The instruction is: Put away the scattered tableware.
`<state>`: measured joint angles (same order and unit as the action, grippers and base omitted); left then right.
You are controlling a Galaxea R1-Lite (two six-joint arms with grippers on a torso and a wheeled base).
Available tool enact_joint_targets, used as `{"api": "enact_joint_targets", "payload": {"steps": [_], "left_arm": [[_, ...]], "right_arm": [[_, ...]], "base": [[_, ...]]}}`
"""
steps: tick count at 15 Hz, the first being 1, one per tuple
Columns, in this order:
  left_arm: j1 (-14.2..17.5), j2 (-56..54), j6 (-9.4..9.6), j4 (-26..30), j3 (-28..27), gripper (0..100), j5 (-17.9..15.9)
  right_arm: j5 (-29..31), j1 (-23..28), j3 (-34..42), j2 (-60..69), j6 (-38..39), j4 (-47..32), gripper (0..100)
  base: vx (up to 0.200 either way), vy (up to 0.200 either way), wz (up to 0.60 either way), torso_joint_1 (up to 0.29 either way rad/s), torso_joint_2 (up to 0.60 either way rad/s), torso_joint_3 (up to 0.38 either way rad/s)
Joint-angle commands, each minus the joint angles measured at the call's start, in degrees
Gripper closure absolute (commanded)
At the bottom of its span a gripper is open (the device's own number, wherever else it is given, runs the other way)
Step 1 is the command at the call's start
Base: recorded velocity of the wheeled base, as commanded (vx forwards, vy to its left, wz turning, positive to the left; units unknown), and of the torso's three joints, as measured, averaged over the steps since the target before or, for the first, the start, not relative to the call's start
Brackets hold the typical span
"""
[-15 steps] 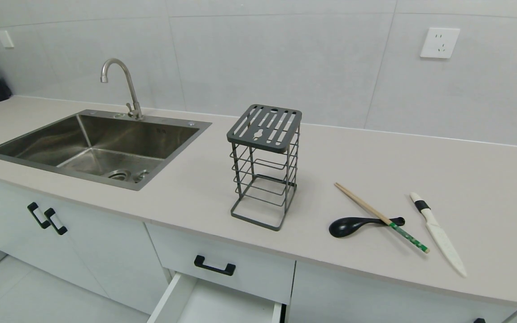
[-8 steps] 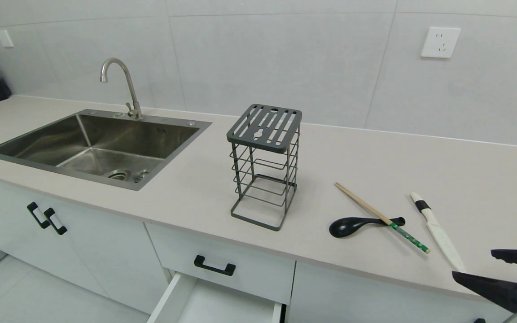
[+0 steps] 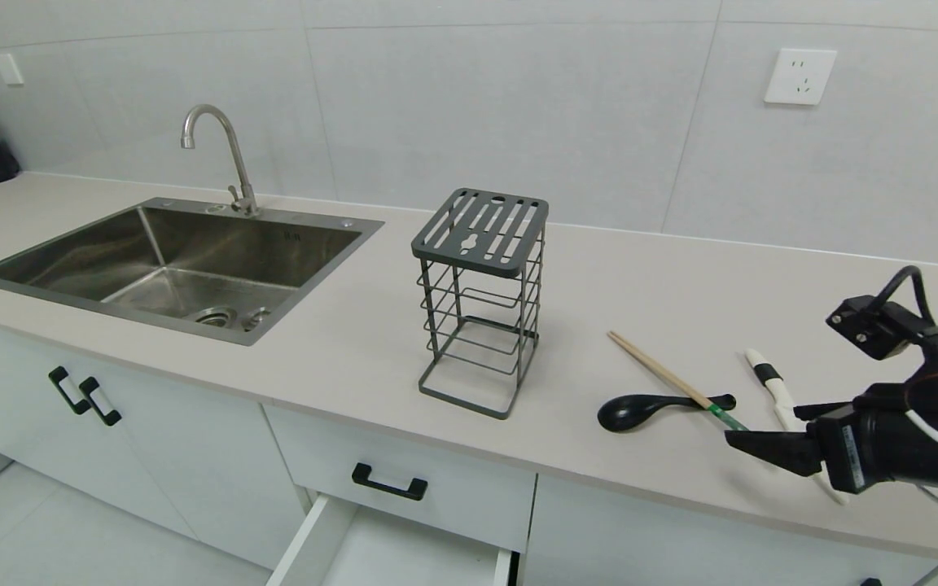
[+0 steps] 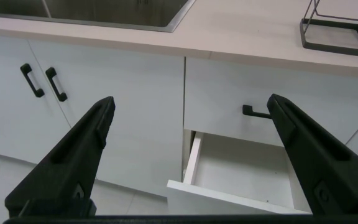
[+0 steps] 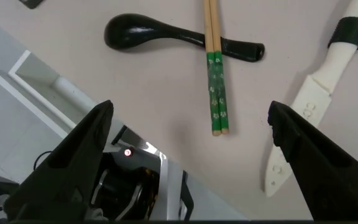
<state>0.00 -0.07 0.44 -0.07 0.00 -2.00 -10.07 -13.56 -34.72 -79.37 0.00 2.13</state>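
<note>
On the desk near its front edge, the chopsticks lie across the spoon handle, just ahead of the spread right jaws, long axis in line with their reach; the left jaws, also spread, hang well apart.

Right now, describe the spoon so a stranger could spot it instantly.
Find the wire rack on the counter, right of the sink. Three utensils lie to its right; the spoon is nearest, its handle under the chopsticks. It alone is all black, unlike the white knife.

Green-tipped chopsticks lie across the handle of a black spoon, near a white knife.
</note>
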Motion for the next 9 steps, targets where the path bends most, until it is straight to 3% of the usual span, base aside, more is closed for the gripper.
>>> {"api": "enact_joint_targets", "payload": {"steps": [1, 9], "left_arm": [[0.0, 0.1, 0.00, 0.0, 0.0, 0, 0.0], [0.0, 0.1, 0.00, 0.0, 0.0, 0, 0.0]], "right_arm": [[1.0, 0.1, 0.0, -4.5, -0.1, 0.4, 0], [2.6, -0.2, -0.4, -10.7, -0.4, 3.2, 0]], "base": [[0.000, 0.000, 0.00, 0.000, 0.00, 0.000], [0.000, 0.000, 0.00, 0.000, 0.00, 0.000]]}}
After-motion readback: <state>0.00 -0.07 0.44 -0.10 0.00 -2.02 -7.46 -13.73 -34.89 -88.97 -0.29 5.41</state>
